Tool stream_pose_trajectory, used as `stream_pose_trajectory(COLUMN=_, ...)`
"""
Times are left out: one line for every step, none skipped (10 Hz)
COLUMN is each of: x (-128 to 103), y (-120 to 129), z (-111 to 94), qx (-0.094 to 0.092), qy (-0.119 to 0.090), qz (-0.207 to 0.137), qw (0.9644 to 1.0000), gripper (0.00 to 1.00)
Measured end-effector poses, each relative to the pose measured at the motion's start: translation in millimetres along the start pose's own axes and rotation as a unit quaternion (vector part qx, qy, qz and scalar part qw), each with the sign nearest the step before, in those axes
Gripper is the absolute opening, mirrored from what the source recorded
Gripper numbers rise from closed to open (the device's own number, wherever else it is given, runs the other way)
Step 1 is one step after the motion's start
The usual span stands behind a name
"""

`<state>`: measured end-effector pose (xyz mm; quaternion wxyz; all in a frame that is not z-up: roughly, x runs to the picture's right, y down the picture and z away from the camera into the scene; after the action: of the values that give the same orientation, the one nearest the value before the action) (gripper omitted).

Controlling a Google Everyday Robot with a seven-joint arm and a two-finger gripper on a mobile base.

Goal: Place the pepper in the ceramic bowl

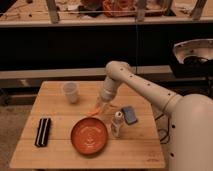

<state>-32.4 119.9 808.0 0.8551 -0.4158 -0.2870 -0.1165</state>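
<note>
The ceramic bowl (89, 136) is a wide, shallow orange-red dish at the front middle of the wooden table (60, 102). The pepper (93, 111) is a small slim orange piece at the tip of my gripper (99, 106), just behind the bowl's far rim. My gripper hangs down from the white arm that reaches in from the right and stands low over the table at the pepper.
A translucent plastic cup (70, 92) stands at the back left. A small white bottle (117, 124) stands right of the bowl, with a blue flat object (130, 114) behind it. A black rectangular object (43, 132) lies at the front left.
</note>
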Motion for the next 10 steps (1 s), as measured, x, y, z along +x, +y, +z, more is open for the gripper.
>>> stream_pose_trajectory(x=-6, y=4, z=4, qx=-0.005, qy=-0.001, qz=-0.004, qw=1.0000, gripper=0.01)
stream_pose_trajectory(x=-13, y=15, z=8, qx=-0.011, qy=-0.003, qz=-0.005, qw=0.9999, gripper=0.01)
stream_pose_trajectory(x=-21, y=25, z=13, qx=-0.016, qy=-0.004, qz=-0.006, qw=0.9998, gripper=0.01)
stream_pose_trajectory(x=-24, y=31, z=15, qx=-0.019, qy=-0.005, qz=-0.007, qw=0.9998, gripper=0.01)
stream_pose_trajectory(x=-28, y=34, z=18, qx=-0.023, qy=-0.007, qz=-0.008, qw=0.9997, gripper=0.01)
stream_pose_trajectory(x=-31, y=35, z=20, qx=-0.025, qy=-0.008, qz=-0.010, qw=0.9996, gripper=0.01)
stream_pose_trajectory(x=-32, y=37, z=22, qx=-0.028, qy=-0.007, qz=-0.009, qw=0.9995, gripper=0.01)
stream_pose_trajectory(x=-35, y=39, z=25, qx=-0.027, qy=-0.007, qz=-0.005, qw=0.9996, gripper=0.01)
stream_pose_trajectory(x=-37, y=41, z=28, qx=-0.027, qy=-0.007, qz=-0.002, qw=0.9996, gripper=0.01)
stream_pose_trajectory(x=-39, y=43, z=30, qx=-0.027, qy=-0.007, qz=-0.001, qw=0.9996, gripper=0.01)
